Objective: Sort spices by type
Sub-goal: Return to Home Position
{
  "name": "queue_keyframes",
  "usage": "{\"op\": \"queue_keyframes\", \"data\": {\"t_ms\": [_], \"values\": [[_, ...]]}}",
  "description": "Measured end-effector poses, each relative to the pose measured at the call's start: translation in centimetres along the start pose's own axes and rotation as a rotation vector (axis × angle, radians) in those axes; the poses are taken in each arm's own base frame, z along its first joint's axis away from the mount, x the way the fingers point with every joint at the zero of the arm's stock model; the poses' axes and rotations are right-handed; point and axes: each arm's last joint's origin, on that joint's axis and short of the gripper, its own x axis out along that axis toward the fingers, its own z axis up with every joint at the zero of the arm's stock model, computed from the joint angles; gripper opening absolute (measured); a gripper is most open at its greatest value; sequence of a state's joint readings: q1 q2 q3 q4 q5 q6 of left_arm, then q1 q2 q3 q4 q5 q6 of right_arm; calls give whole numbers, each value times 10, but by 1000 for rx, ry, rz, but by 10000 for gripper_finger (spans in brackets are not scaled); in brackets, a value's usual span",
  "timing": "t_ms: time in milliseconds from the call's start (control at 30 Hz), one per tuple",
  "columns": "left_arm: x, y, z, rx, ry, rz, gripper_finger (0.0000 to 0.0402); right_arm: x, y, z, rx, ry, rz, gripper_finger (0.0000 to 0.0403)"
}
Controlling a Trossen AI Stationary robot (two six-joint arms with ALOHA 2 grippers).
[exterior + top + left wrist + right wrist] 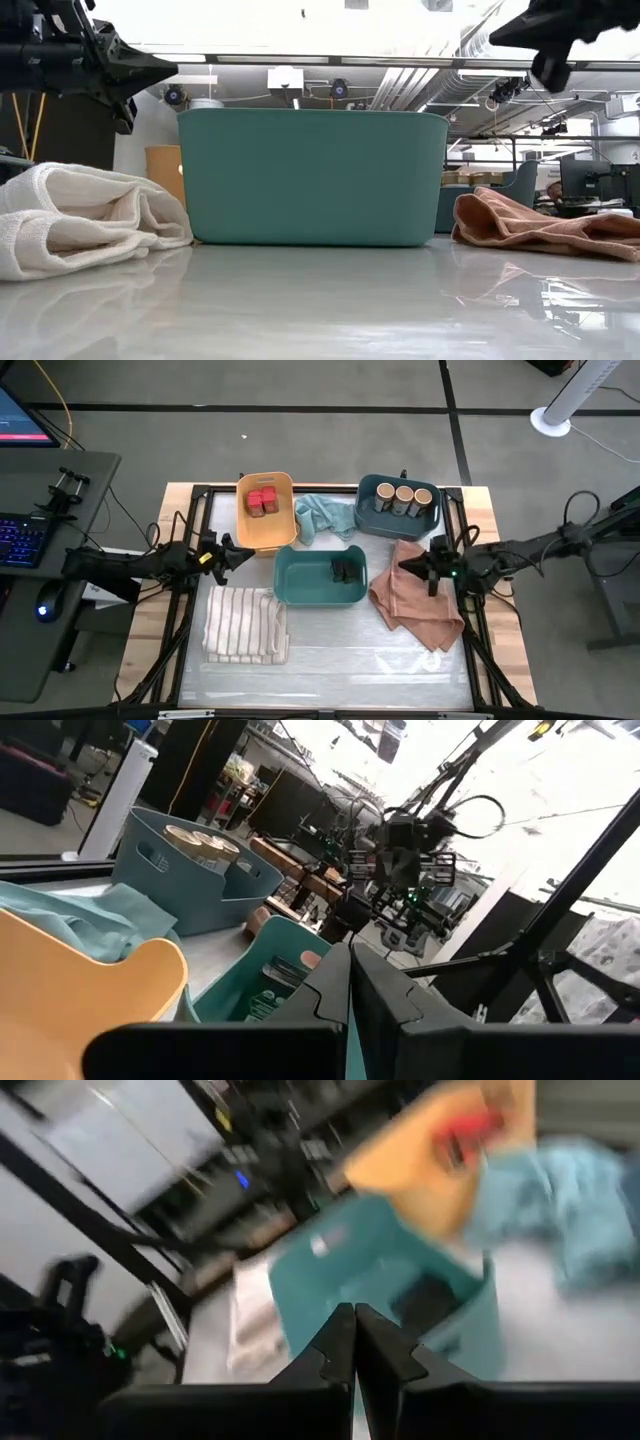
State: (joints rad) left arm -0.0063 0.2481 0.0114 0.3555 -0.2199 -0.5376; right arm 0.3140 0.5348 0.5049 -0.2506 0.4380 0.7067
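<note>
The left arm is reaching in from nine o'clock, its left gripper (240,552) pointing toward three o'clock, fingers pressing together. The right arm is mirroring it from three o'clock, right gripper (408,567) likewise closed.

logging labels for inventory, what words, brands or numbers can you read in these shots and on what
No text can be read in any view.
On the tin in the teal bin: a pale printed label shows, too blurred to read.
On the laptop screen beside the table: too small to read.
On the red-topped jars and the tan-lidded jars: no lettering can be seen.
</note>
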Motion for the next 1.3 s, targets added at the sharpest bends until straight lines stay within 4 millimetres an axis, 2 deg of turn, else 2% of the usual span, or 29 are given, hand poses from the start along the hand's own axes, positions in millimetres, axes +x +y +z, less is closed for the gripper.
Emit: {"op": "queue_keyframes", "data": {"t_ms": [233,367,500,700,800,1300], "values": [[0,0,0,18,0,0,0,-9,-44,-17,-102,-273,177,0],[0,0,0,18,0,0,0,-11,-58,-28,-112,-291,249,0],[0,0,0,18,0,0,0,-6,-70,-44,-127,-270,247,0],[0,0,0,18,0,0,0,1,-79,-60,-195,-241,227,0],[0,0,0,18,0,0,0,4,-85,-67,-186,-149,179,0],[0,0,0,18,1,1,1,4,-85,-68,-155,-136,187,0]]}}
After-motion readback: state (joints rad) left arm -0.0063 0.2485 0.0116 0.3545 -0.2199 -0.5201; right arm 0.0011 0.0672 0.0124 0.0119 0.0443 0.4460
